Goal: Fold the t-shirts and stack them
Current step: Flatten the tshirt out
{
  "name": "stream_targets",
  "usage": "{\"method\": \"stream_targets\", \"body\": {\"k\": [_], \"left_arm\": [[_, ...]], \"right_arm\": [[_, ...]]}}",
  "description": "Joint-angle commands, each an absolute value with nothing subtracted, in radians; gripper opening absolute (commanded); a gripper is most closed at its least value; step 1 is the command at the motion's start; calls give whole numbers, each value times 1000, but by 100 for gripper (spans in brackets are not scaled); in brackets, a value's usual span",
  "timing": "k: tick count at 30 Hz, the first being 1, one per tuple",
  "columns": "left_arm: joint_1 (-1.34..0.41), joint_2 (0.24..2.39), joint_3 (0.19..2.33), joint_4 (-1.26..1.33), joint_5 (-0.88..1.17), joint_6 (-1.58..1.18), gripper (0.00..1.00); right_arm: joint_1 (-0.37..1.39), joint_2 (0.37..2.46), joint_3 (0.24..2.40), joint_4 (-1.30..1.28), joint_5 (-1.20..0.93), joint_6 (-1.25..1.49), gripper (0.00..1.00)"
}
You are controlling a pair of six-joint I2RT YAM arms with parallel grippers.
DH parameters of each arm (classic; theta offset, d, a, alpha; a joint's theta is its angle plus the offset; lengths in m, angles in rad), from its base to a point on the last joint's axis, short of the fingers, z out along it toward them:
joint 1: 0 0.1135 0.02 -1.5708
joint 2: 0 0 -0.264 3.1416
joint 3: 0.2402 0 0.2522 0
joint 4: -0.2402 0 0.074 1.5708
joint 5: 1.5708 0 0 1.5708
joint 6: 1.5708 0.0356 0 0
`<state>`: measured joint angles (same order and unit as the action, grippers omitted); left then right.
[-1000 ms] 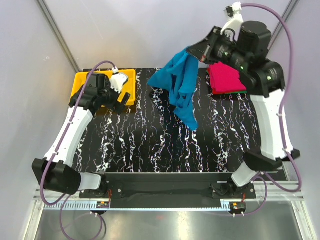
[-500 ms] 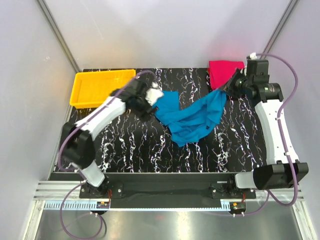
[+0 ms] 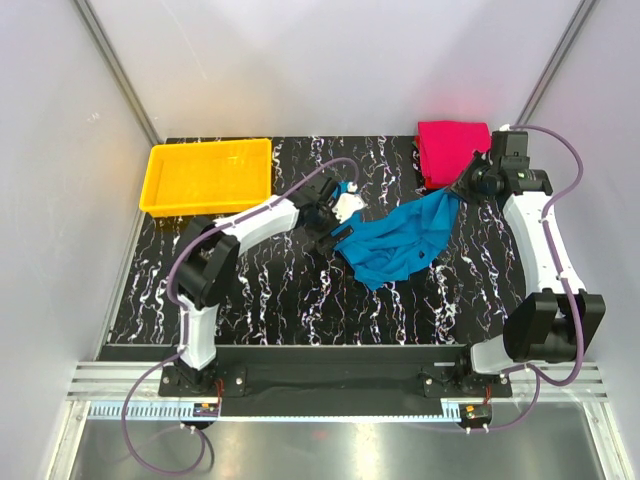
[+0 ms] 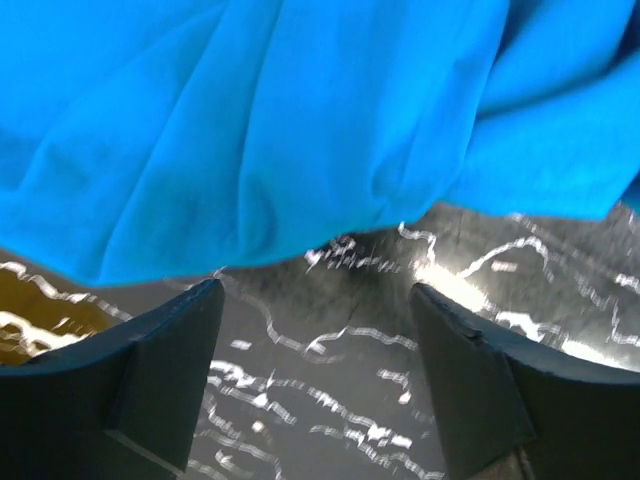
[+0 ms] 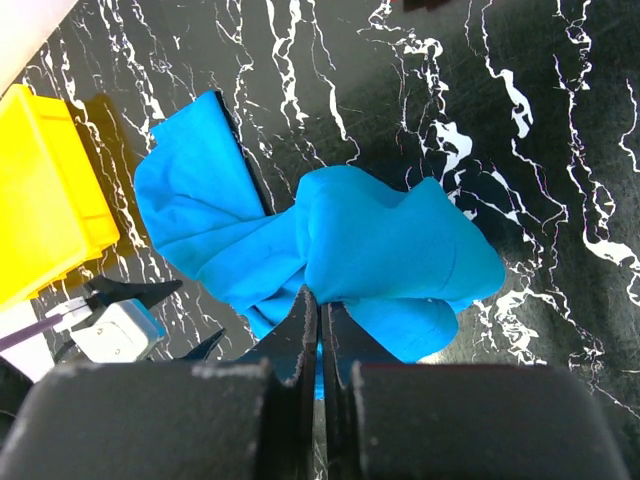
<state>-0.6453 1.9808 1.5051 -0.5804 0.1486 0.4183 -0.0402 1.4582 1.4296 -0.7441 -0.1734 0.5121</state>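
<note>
The teal-blue t-shirt (image 3: 395, 242) lies crumpled mid-table, stretched up to the right. My right gripper (image 3: 458, 190) is shut on its upper right corner and holds that end raised; in the right wrist view the cloth (image 5: 390, 250) hangs from the shut fingers (image 5: 305, 318). My left gripper (image 3: 332, 232) is open at the shirt's left edge, low over the table; in the left wrist view the cloth (image 4: 290, 130) lies just beyond the open fingers (image 4: 170, 350), nothing between them. The folded magenta-pink t-shirt (image 3: 450, 148) sits at the back right. The dark green one is hidden.
A yellow plastic tray (image 3: 206, 176) stands at the back left of the black marbled table (image 3: 270, 290); it also shows in the right wrist view (image 5: 40, 190). Grey walls surround the table.
My left arm has swung from the tray to the shirt's left edge. My right gripper lowered the shirt from high in the air onto the table, still holding its corner.
</note>
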Motion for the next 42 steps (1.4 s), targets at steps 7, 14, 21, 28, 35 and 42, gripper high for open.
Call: {"method": "stream_targets", "body": {"k": [7,14,21,28,35,42], "left_arm": [[-678,2065,1608,-558,199,288,70],[-703,2094,1618,-522,137,269,58],[-703,2072,1608,-503,49,270,0],[-671,2017,1585,-485,43,282,0],[-480,1803,1716,-652,17,368,0],[-356,1654,1949,-649,-106,514,0]], "right_arm": [[-52,1460,1427,-673,-187,495,0],[-58,1465,1425,-669,-198,500,0],[-71,1448,1427,-670,-193,494,0],[-86,1437,1437,-678,-201,482,0],[-89,1564,1673,-629,-282,489,0],[-89,1844,2348,-626,-324,522,0]]}}
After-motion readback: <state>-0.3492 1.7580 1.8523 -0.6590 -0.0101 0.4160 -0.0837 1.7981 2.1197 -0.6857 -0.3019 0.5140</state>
